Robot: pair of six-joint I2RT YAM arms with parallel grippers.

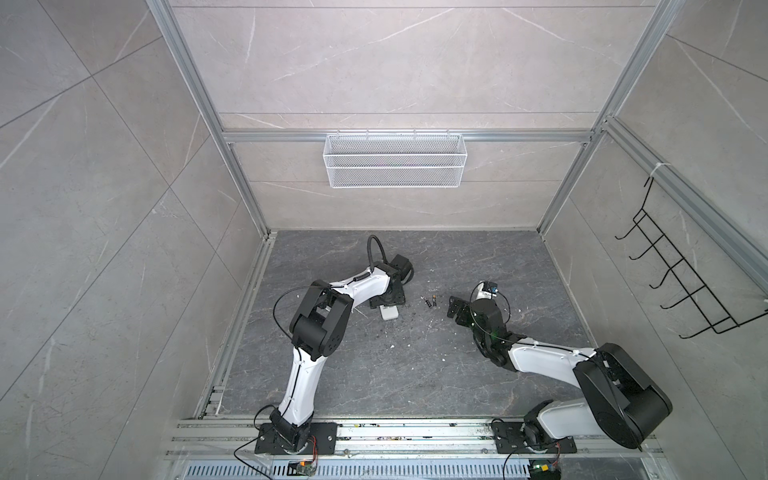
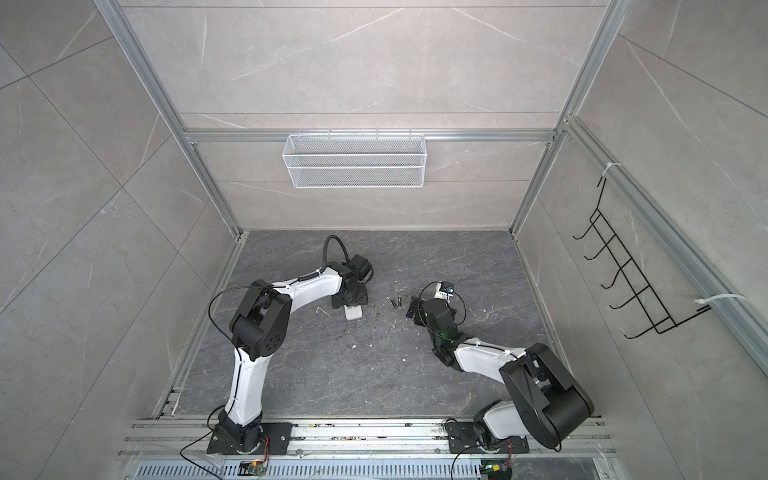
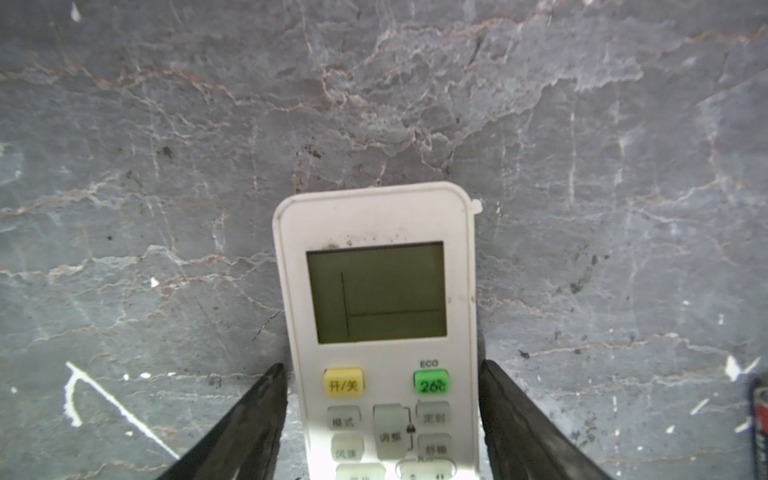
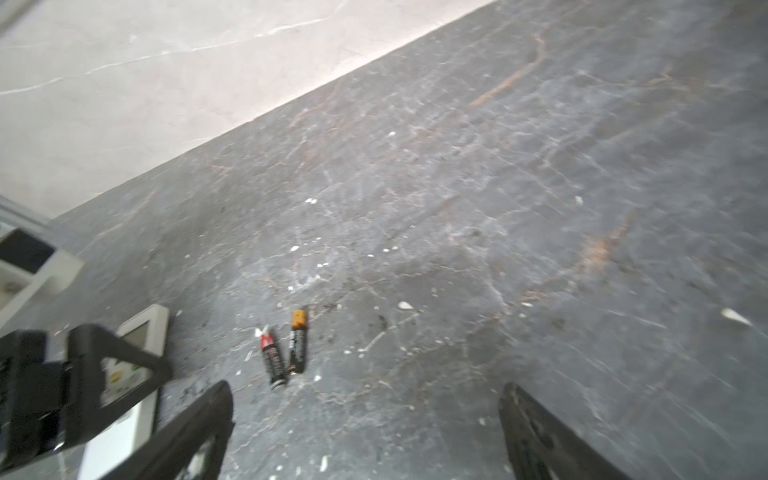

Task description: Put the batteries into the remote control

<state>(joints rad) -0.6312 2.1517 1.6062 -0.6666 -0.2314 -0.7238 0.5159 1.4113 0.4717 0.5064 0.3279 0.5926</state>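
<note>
White remote (image 3: 376,291) face-up; two batteries (image 4: 297,345) flat nearby.

Robot lab cell — aluminium frame (image 1: 270,136), stone-look panels (image 1: 395,62), rail-mounted arms (image 1: 301,386).

Two batteries (image 4: 298,347) lie side by side before the spread right claw (image 4: 365,390), seemingly untouched.

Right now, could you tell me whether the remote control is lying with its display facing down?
No, the remote control lies with its greenish display and buttons facing up in the left wrist view.
</note>
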